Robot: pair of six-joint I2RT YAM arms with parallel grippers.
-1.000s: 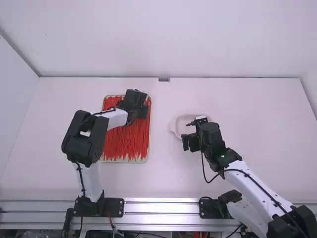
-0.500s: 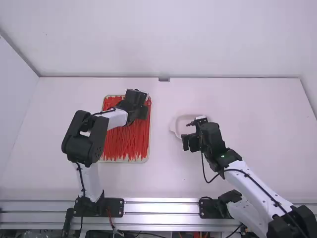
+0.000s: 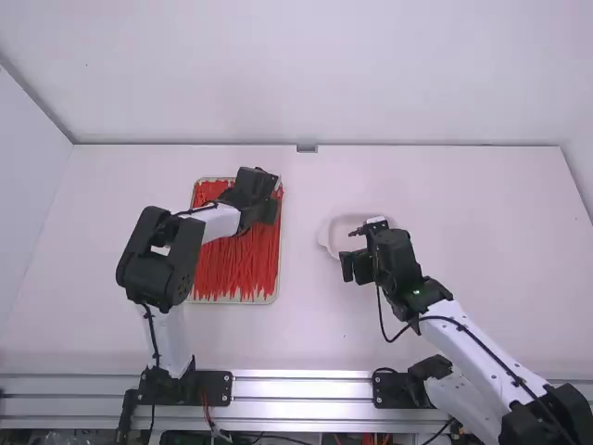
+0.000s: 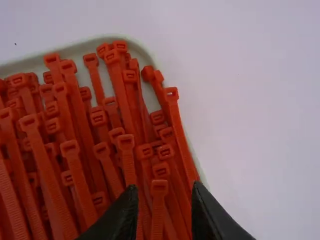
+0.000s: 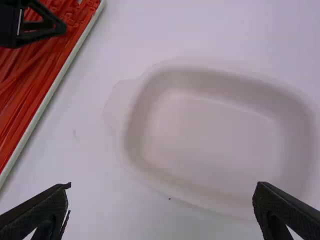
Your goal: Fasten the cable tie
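Observation:
A heap of red cable ties (image 3: 236,255) lies in a shallow pale tray (image 3: 232,301) on the left half of the table. My left gripper (image 3: 256,197) hangs low over the tray's far right corner. In the left wrist view it (image 4: 162,212) is open, its fingertips (image 4: 126,202) straddling the square head of one red tie (image 4: 159,187) in the heap. My right gripper (image 3: 364,257) is over the table just short of a white dish (image 3: 334,230). It (image 5: 160,225) is wide open and holds nothing, with the dish (image 5: 215,145) ahead of it.
The tray's rim (image 5: 47,100) and part of the left gripper (image 5: 25,22) also appear in the right wrist view. Bare white table lies between tray and dish and all around to the right. A small grey fitting (image 3: 307,147) sits at the table's far edge.

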